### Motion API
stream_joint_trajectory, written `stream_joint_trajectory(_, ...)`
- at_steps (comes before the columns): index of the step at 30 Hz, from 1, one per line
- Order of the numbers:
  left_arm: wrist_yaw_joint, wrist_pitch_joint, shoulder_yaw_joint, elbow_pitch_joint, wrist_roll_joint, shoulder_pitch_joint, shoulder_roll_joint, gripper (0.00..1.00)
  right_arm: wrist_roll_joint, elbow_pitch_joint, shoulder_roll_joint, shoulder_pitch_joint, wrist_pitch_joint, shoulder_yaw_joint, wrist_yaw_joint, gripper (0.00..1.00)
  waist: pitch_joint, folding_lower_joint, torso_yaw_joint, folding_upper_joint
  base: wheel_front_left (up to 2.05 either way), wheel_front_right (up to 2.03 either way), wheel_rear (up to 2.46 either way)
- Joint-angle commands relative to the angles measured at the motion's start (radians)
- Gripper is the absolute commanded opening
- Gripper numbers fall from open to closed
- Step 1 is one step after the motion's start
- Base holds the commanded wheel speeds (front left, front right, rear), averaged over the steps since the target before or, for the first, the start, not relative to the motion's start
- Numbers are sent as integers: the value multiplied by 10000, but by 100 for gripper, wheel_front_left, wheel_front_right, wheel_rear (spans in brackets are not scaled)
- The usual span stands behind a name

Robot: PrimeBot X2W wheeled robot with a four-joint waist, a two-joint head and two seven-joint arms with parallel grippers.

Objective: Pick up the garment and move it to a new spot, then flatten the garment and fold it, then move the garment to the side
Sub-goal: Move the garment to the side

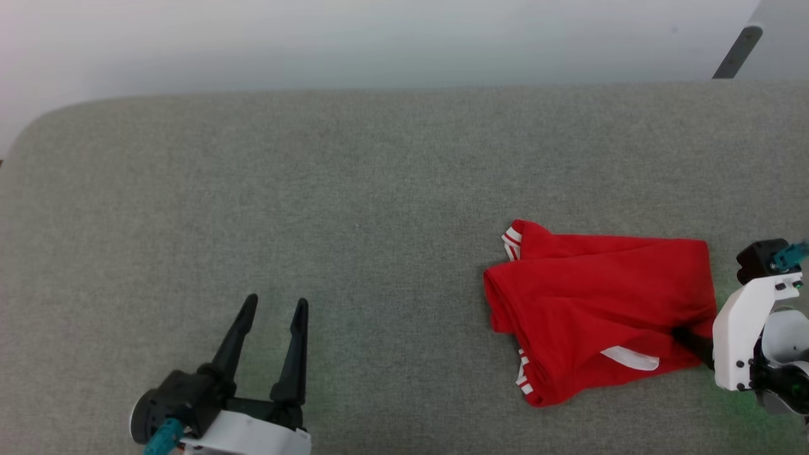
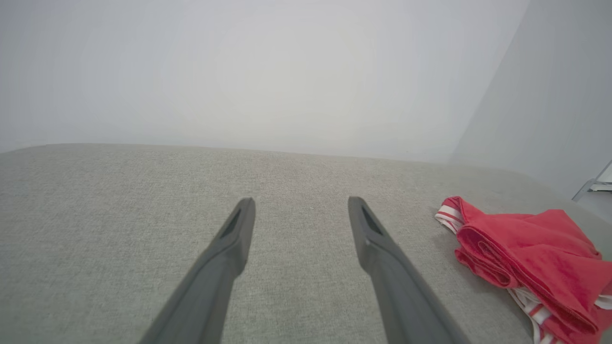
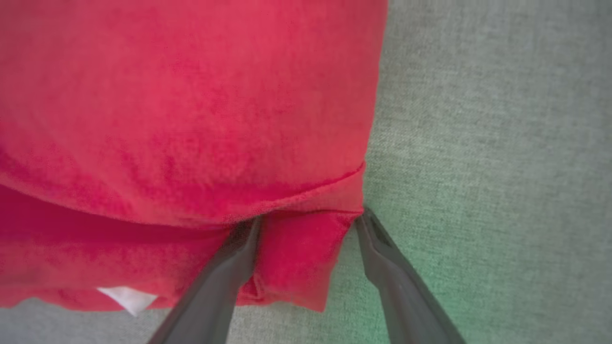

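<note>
By its look this is a plain indoor test space, though the kind of room cannot be told for sure. A grey woven fabric surface (image 1: pixel 379 189) with a rounded corner spreads under and ahead of the left gripper (image 1: pixel 277 300). Beyond it stands a plain white wall (image 1: pixel 379 38), and far to that gripper's right a grey metal strut (image 1: pixel 736 54).

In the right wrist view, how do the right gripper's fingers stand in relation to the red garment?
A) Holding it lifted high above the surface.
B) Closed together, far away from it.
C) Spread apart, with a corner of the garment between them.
C: the right gripper has its fingers spread apart, and a corner of the garment, which lies on the grey surface, sits between them.
</note>
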Motion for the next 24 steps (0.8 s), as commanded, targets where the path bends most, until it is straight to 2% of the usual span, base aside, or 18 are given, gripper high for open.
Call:
stream_joint_trajectory(1, -24, -1, 19, 34, -79, -137, 68, 100, 70, 301, 258, 52, -141, 337, 4, 100, 194, 0, -12, -1, 0, 0, 0)
stream_joint_trajectory(4, -25, -1, 99, 18, -14, -231, 94, 100, 350, 380, 432, -72, -500, 558, 5, 0, 241, 0, -169, -1, 0, 0, 0)
stream_joint_trajectory(9, -25, -1, 111, 14, 19, -360, 94, 100, 641, 520, 238, -357, -1353, 491, -4, 0, 276, 0, -689, -1, 0, 0, 0)
stream_joint_trajectory(17, -25, 0, -148, -22, 63, -928, 292, 100, 1243, 860, -262, -855, -2803, -246, -4, 0, 528, 0, -1891, -1, 0, 0, 0)
stream_joint_trajectory(21, -25, 1, -450, -33, 159, -1375, 560, 100, 1514, 1139, -656, -1169, -3392, -691, -3, 0, 815, 0, -2605, -1, 0, 0, 0)
stream_joint_trajectory(24, -25, 0, -767, 27, 224, -1886, 965, 100, 1632, 1409, -850, -1544, -3783, -967, -3, 0, 1142, 0, -3135, -1, 0, 0, 0)
